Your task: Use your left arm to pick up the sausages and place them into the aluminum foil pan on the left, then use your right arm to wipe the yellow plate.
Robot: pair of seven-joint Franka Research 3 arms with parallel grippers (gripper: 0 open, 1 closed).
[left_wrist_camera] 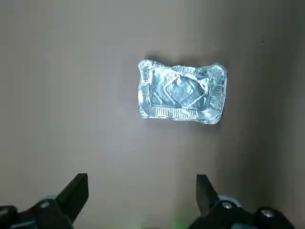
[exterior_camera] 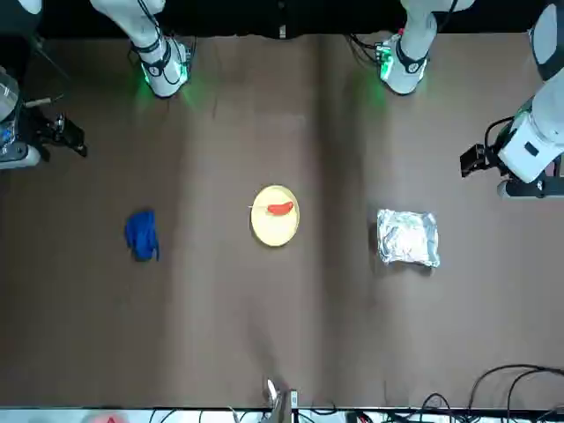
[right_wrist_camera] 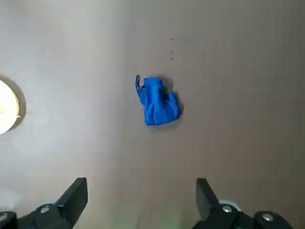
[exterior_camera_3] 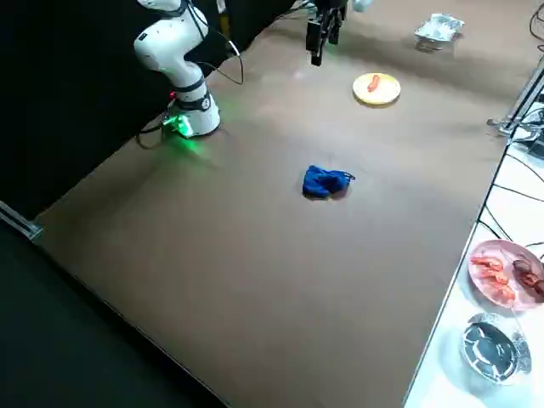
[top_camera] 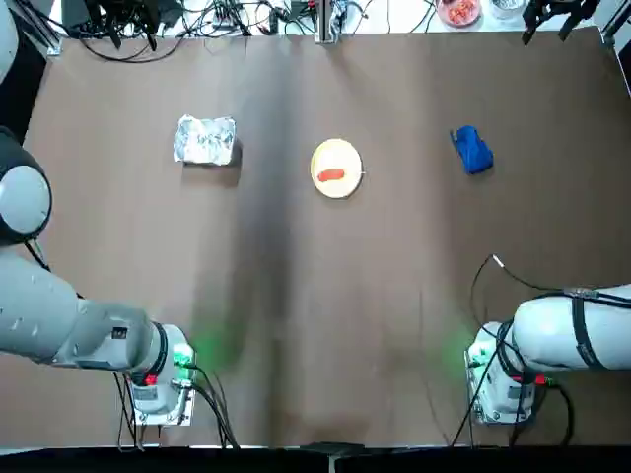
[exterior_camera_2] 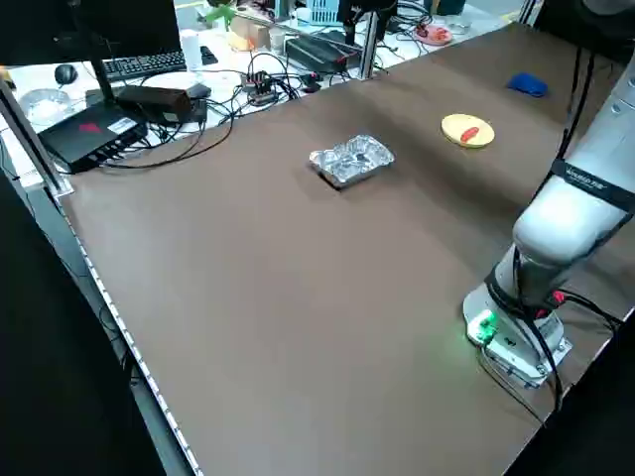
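waiting at the start, the left gripper (left_wrist_camera: 142, 198) gapes wide and holds nothing, sausage (top_camera: 331, 174) unmoved to foil pan (top_camera: 205, 141), plate (top_camera: 336, 158) unwiped

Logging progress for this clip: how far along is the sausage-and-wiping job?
Nothing looks done. The sausage lies on the yellow plate, and the foil pan holds nothing. Neither tool has anything in hand: left and right are both open above the table. Left to do: move the sausage, then wipe the plate, probably with the blue cloth.
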